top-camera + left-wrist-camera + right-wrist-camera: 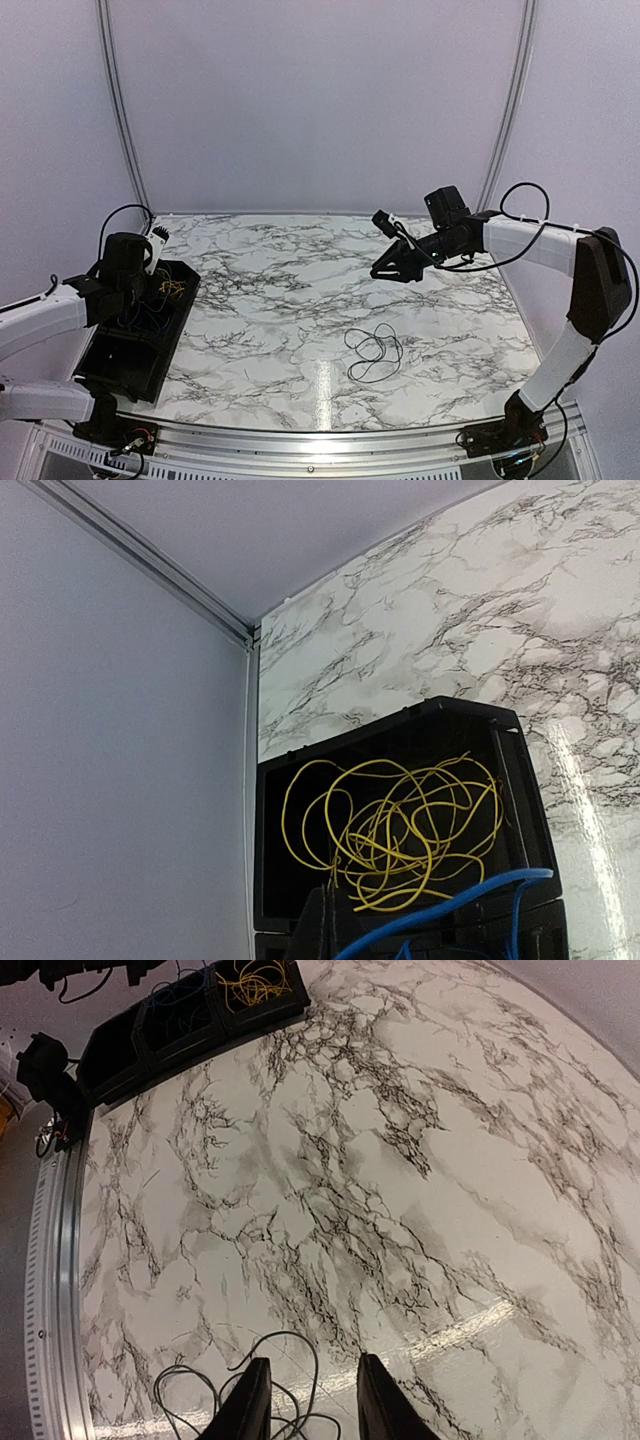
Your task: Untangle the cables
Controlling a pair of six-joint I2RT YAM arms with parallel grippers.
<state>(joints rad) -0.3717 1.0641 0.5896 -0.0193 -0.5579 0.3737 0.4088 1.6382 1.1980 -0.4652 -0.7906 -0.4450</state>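
Cables are in three spots, so check each one.

Yellow cable [400, 830]: a loose tangled bundle in the end compartment of the black tray [470, 712], lower centre of the left wrist view. In the top view you'll find that compartment at the upper end of the tray, in the left part of the frame.

Blue cable [450, 900]: it arcs across the bottom of the left wrist view, from bottom centre up to the tray's right wall. The right wrist view shows more blue loops in the compartment next to the yellow one, upper left of that frame.

Black cable [373, 352]: a few loose loops lying flat on the marble table [300, 270], lower centre-right of the top view, well apart from the tray. In the right wrist view you see the loops at the bottom left, running on between the fingers [247, 1405].

Left claw [322, 920]: it sits over the tray, and only a dark tip shows at the bottom edge of its own view. It's closed. The blue cable passes right beside it, but you can't tell from these views whether it's pinched.

Right claw [308, 1400]: it's held up off the table, right of centre in the top view and higher in the frame than the black cable. The jaws are apart and grip nothing. Between them you see only marble and black loops lying on the table.
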